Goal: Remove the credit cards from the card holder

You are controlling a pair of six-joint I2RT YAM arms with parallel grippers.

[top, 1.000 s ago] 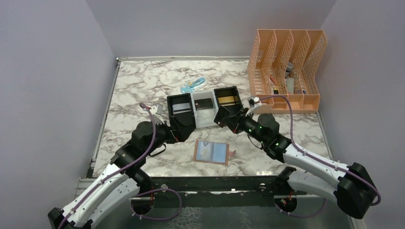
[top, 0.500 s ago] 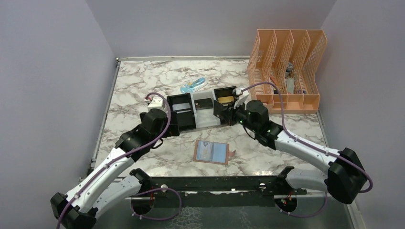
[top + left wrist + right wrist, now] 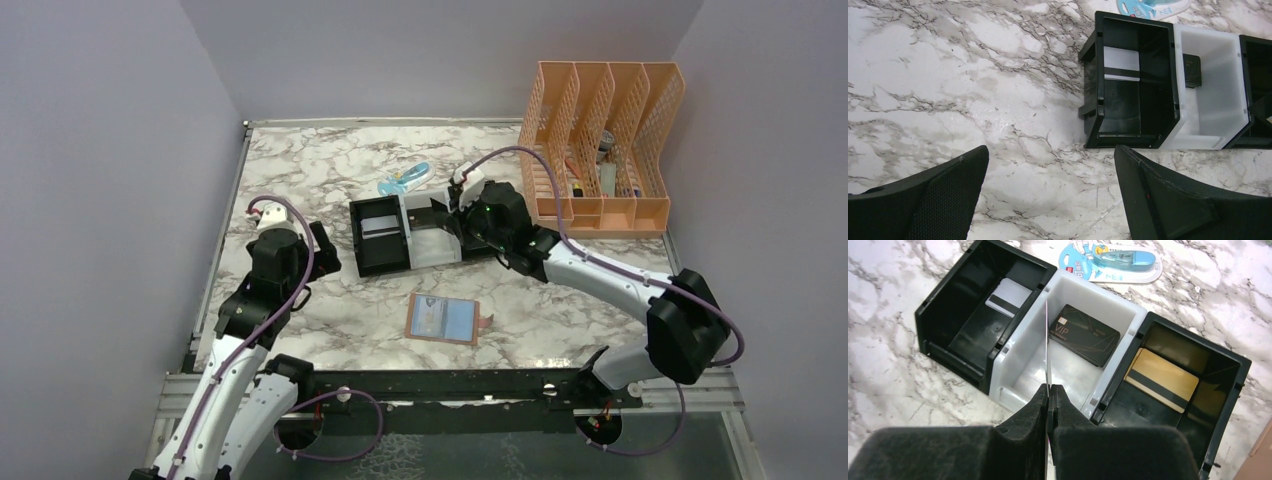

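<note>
Card holder point(image 3: 443, 319) lies open on the table point(image 3: 300, 170) near the front edge, apart from the tray point(image 3: 1015, 365). Right gripper point(image 3: 1049, 390) is clamped on a thin card point(image 3: 1046, 345), seen edge-on, above the tray's white middle compartment. A dark card point(image 3: 1084, 335) lies in that compartment, a silver card point(image 3: 1008, 296) in the left black one, a gold card point(image 3: 1161, 380) in the right black one. Left gripper point(image 3: 1051, 155) is spread wide and empty above the table, left of the tray.
</note>
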